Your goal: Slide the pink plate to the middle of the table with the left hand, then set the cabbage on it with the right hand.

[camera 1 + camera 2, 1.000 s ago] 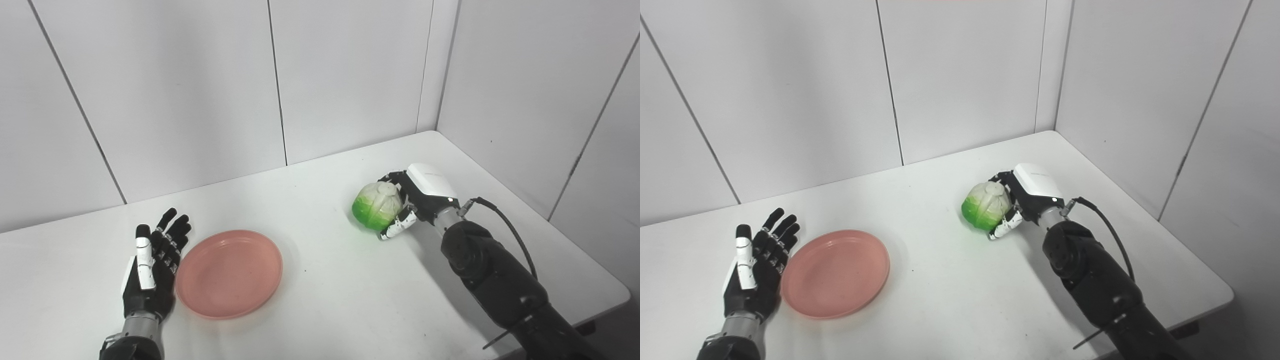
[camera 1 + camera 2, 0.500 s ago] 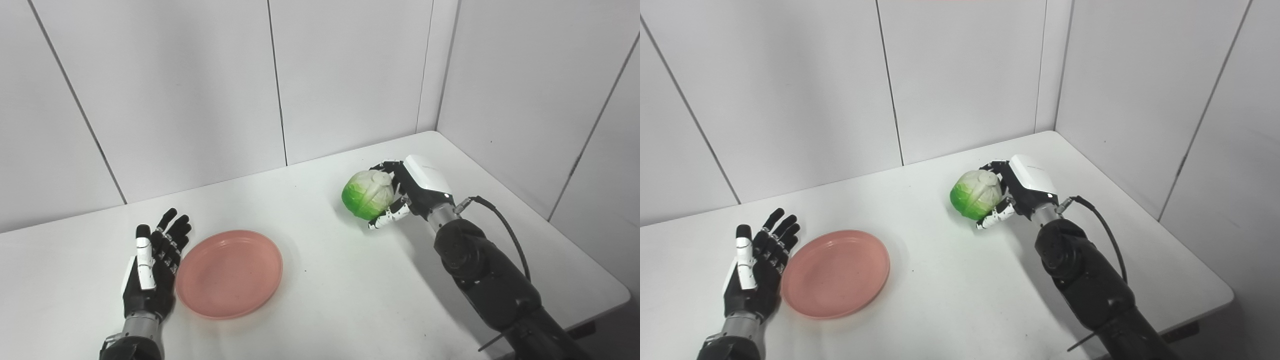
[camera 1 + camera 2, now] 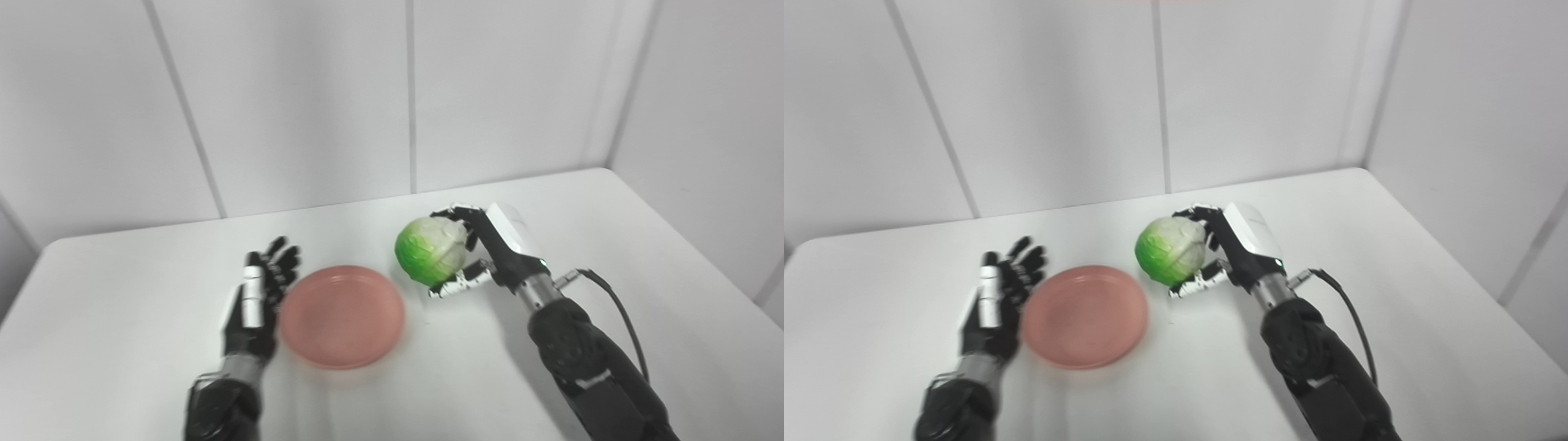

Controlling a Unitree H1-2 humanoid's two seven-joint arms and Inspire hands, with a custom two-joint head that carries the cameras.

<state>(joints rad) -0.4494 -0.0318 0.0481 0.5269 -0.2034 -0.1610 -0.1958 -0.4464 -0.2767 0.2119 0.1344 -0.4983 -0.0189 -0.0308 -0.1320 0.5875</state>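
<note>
The left hand point(image 3: 254, 306) is black, with one finger carrying white segments, and ends in a silver-grey wrist ring above a black forearm. The right hand point(image 3: 1240, 248) has a smooth white back plate, black fingers and a black-and-white thumb. Its wrist is metallic grey, a black cable point(image 3: 1350, 327) loops off it, and the forearm is bulky matt black.

Bare table point(image 3: 465, 367) between plate point(image 3: 341, 315), cabbage point(image 3: 429, 250).

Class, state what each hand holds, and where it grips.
Right hand grips the cabbage by its right side; left hand holds nothing.
</note>
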